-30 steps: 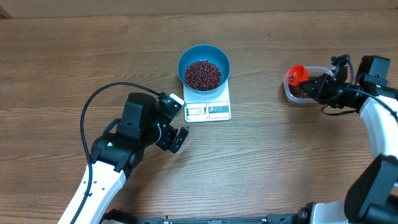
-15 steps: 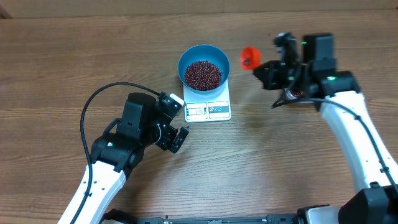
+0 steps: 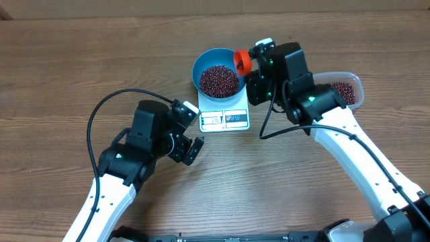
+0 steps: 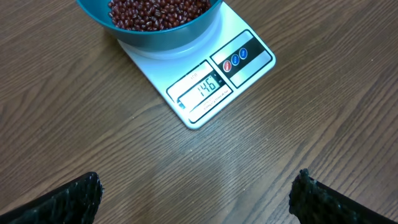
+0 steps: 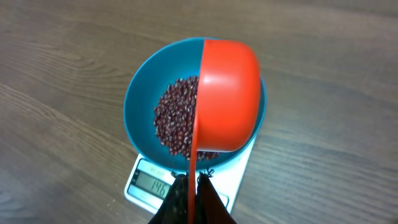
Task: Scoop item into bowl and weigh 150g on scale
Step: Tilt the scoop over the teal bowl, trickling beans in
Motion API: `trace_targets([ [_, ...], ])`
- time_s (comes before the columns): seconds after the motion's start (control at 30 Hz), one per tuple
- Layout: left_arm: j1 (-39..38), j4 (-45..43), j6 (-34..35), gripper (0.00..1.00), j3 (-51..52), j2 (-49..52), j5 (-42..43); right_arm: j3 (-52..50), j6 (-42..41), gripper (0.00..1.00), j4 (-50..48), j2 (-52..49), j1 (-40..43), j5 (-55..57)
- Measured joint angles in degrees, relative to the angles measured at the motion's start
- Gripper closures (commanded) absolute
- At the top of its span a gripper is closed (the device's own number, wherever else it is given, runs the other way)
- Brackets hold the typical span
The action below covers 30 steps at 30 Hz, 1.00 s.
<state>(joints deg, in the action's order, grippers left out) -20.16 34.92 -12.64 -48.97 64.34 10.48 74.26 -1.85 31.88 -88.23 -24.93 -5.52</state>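
Overhead: the round bright blue plastic bowl (image 3: 196, 70) sits on the small flat white kitchen scale (image 3: 225, 119) at upper centre of the wooden tabletop (image 3: 67, 67), holding small dark red-brown beans (image 3: 219, 80). The right pincer (image 3: 251, 67), clenched on the handle of an orange plastic scoop (image 3: 242, 62), holds it over the bowl's right rim. A clear plastic tub (image 3: 358, 91) of beans lies at right. The left pincer (image 3: 191, 146) rests released, lower left of the scale.

Left wrist: the display (image 4: 205, 87) reads 146.

Right wrist: the scoop is tipped sideways above the beans. Nearly done, I judge; a few more beans are wanted.
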Motion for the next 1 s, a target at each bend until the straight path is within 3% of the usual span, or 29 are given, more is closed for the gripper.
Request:
trace_targets([
  [1.0, 0.0, 0.0, 0.0, 0.0, 0.0, 0.2, 0.0, 0.0, 8.5, 0.96, -3.3, -6.2, -4.4, 11.0],
])
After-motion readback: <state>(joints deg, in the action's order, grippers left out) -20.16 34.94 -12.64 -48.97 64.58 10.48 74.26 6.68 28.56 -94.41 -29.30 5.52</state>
